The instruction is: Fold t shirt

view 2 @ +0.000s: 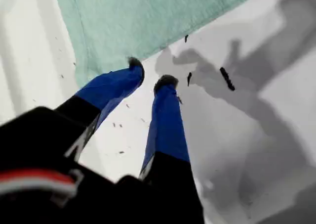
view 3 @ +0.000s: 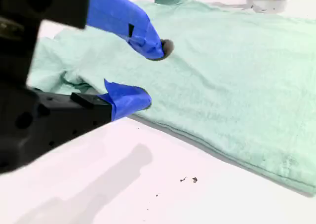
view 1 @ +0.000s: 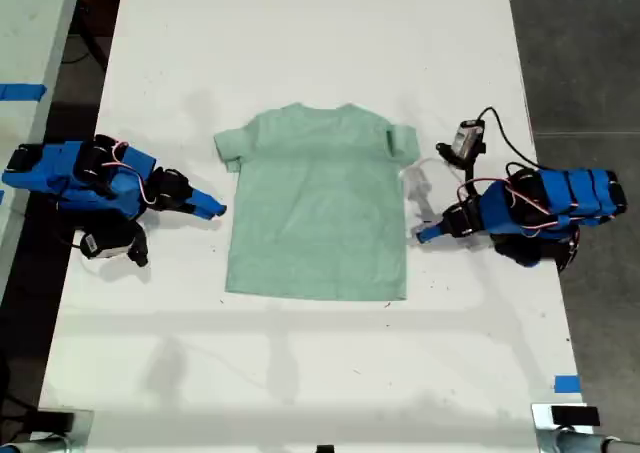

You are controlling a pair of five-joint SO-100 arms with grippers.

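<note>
Jaws of my first gripper (view 2: 149, 75) are held apart, empty, at the t shirt's (view 1: 318, 208) edge. My second gripper (view 3: 153, 75) is likewise spread, unladen, beside it. Shirt is laid flat on the white table (view 1: 300, 373).

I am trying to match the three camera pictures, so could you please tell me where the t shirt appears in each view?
Exterior view: the t shirt lies flat mid-table between the two arms.
First wrist view: one corner of it shows just beyond my first gripper.
Second wrist view: it fills the far half, with my second gripper open at its edge near a sleeve.
Shared landmark: the white table.
</note>
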